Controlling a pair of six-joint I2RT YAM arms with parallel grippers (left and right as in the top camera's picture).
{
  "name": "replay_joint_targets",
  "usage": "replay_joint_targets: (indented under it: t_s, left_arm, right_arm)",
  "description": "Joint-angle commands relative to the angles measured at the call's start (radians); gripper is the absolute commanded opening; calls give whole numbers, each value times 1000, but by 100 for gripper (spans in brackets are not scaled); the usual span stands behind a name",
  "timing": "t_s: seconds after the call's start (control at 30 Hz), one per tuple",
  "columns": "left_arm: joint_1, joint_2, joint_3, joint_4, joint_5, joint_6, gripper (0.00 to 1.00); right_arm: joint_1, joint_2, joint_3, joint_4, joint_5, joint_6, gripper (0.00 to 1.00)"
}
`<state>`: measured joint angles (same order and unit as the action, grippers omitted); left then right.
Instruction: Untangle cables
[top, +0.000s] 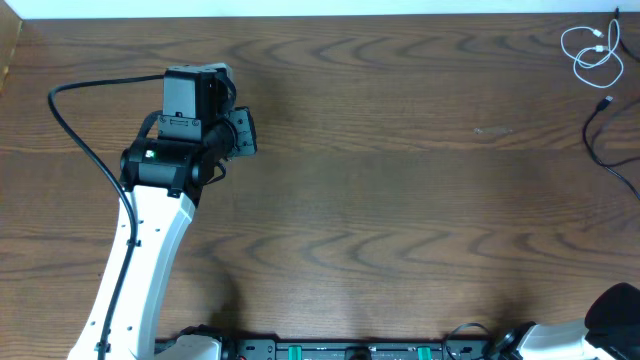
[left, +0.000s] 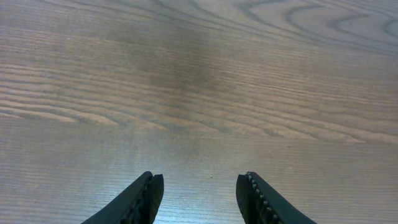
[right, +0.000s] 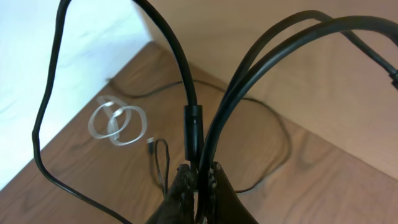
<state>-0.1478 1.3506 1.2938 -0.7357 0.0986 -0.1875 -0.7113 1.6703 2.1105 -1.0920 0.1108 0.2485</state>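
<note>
The white cable (top: 592, 50) lies coiled in small loops at the table's far right corner. The thin black cable (top: 605, 140) lies just in front of it and runs off the right edge. Both show in the right wrist view, the white cable (right: 119, 122) beside the black cable (right: 163, 162), lying apart. My right gripper (right: 199, 171) is far from them, its jaws close together. A black cable is held in its tips. My left gripper (left: 199, 186) is open and empty over bare wood at the table's left (top: 243, 132).
The wooden table (top: 400, 180) fills the views. A thick black wire (top: 70, 110) loops off the left arm (top: 150, 230). The right arm's base (top: 612, 310) sits at the bottom right corner. A white wall (right: 56, 56) borders the far table edge.
</note>
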Motion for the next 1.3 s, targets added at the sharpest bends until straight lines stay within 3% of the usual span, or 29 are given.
replay_joint_targets:
  t_s: [0.0,0.17,0.4,0.43,0.5,0.53,0.67,0.8,1.0,1.27]
  left_arm:
    - [0,2,17,-4,-13,-13,44]
    - [0,2,17,-11,-13,-13,44]
    - [0,2,17,-3,-13,-13,44]
    - [0,2,17,-2,-13,-12,44]
    - [0,2,17,0,-13,-12,44]
    - [0,2,17,0,-13,-12,44]
    - [0,2,17,5,-13,-12,44]
    - [0,2,17,10,-13,-12,44]
    - [0,1,18,12,-13,-11,44]
    - [0,-39,18,11,-13,23,44]
  right_arm:
    - [-30,26,2,8,50,29,1]
    - [-35,102,2,-1,186,78,1]
    - [-35,278,2,0,198,79,1]
    - [-35,307,2,3,196,79,7]
    - [-34,355,2,1,185,79,53]
    - [-34,369,2,-2,173,79,70]
    - [-34,367,3,-3,137,76,88]
    - [-34,321,3,-7,65,57,91]
    - [3,195,3,-4,-292,-82,89]
    - [169,20,3,-31,-357,-173,92]
